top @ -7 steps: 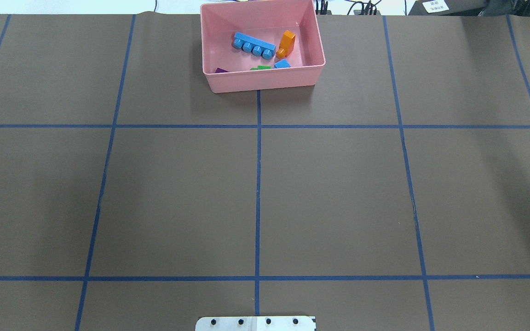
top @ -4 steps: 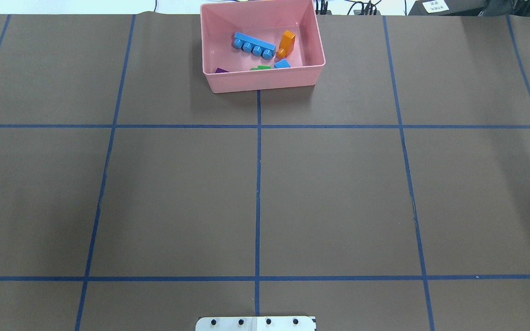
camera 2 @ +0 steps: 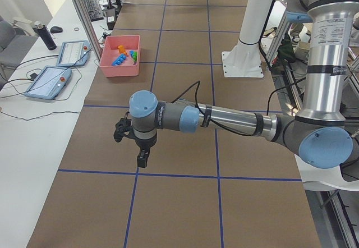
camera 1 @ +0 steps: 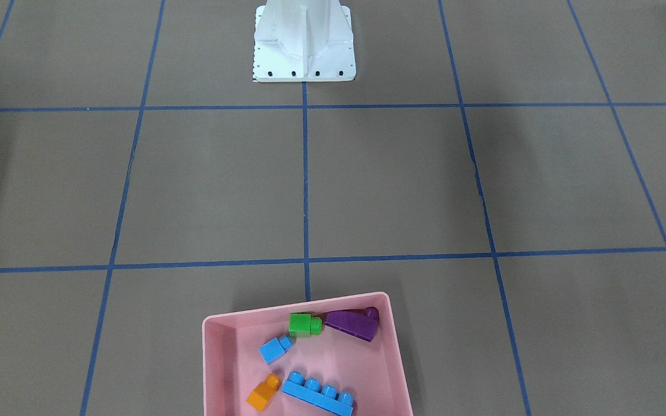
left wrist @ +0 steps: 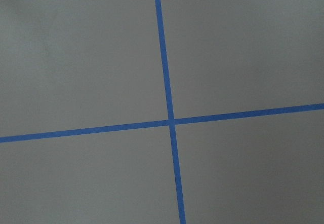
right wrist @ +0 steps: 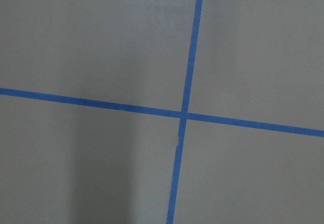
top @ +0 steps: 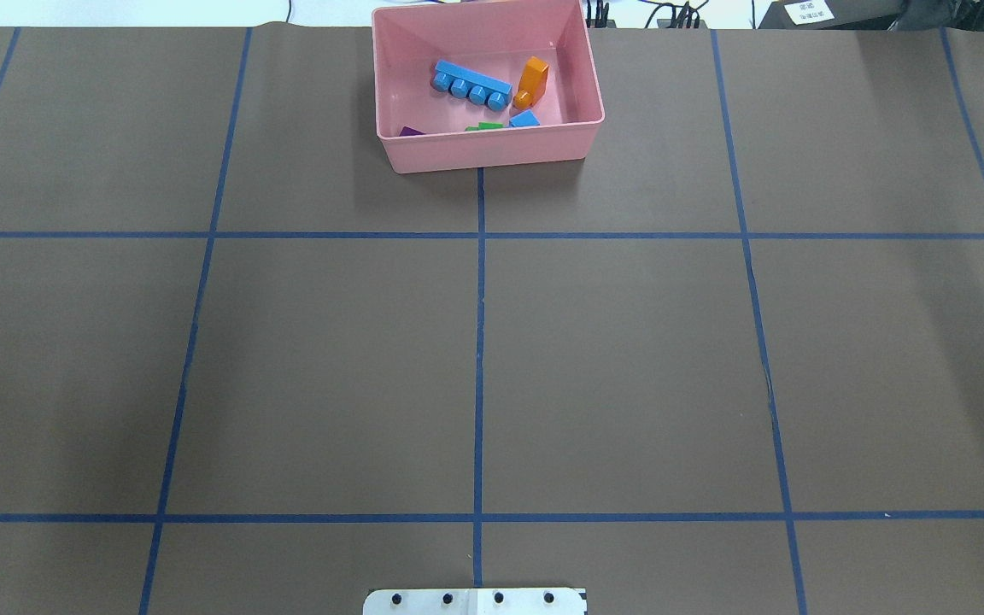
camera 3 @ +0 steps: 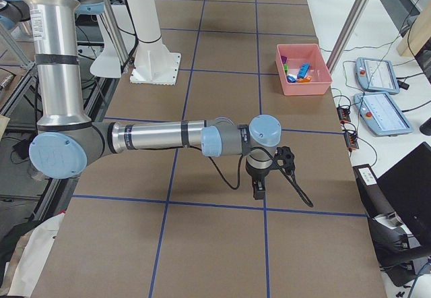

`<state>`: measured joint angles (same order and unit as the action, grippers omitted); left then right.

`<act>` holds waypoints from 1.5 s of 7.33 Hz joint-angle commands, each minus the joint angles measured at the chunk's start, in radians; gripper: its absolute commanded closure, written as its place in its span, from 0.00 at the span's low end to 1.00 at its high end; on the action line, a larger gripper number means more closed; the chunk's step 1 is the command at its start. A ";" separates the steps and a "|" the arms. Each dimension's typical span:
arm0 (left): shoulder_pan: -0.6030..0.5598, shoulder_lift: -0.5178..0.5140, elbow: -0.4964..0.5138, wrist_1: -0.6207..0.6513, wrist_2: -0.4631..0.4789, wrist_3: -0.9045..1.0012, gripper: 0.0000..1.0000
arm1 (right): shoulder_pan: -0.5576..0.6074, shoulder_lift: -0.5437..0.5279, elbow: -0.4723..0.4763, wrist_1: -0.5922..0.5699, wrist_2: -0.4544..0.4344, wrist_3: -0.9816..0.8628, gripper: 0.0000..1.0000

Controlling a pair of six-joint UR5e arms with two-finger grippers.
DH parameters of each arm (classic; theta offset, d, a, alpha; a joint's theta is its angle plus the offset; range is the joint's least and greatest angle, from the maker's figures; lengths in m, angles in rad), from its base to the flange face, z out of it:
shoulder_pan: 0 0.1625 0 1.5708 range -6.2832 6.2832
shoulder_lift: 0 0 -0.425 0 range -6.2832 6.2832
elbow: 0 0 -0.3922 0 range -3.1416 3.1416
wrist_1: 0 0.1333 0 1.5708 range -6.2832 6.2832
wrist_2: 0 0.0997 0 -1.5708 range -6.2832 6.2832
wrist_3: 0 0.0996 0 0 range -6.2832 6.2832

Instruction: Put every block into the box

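Note:
The pink box (top: 492,155) stands at the table's far middle; it also shows in the front view (camera 1: 217,358). All five blocks lie inside it: the long blue one (top: 472,85), the orange one (top: 532,81), the small blue one (top: 524,119), the green one (camera 1: 304,325) and the purple sloped one (camera 1: 353,323). My left gripper (camera 2: 143,158) hangs over bare table in the exterior left view, far from the box. My right gripper (camera 3: 258,189) does the same in the exterior right view. I cannot tell whether either is open or shut. Both wrist views show only table and tape.
The white pedestal (camera 1: 304,40) stands at the robot's side of the table, its base plate (top: 475,600) at the near edge. Blue tape lines (top: 479,342) divide the brown table cover. Tablets (camera 2: 50,82) and cables lie on a side table beyond the box.
A small dark part at the right edge of the overhead view one second ago is gone. The box and blocks have not moved.

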<state>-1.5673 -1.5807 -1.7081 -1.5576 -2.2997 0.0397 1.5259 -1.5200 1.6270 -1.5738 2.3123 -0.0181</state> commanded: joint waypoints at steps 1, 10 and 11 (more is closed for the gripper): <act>0.003 0.005 0.005 0.025 -0.006 0.008 0.00 | -0.012 0.014 0.000 -0.015 -0.002 0.000 0.00; 0.007 -0.038 -0.008 0.085 -0.064 -0.024 0.00 | 0.014 0.080 -0.001 -0.178 -0.034 -0.091 0.00; 0.007 -0.038 -0.005 0.083 -0.066 -0.024 0.00 | 0.020 0.080 0.004 -0.186 -0.033 -0.088 0.00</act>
<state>-1.5603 -1.6178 -1.7087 -1.4731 -2.3628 0.0154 1.5397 -1.4426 1.6277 -1.7482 2.2770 -0.1087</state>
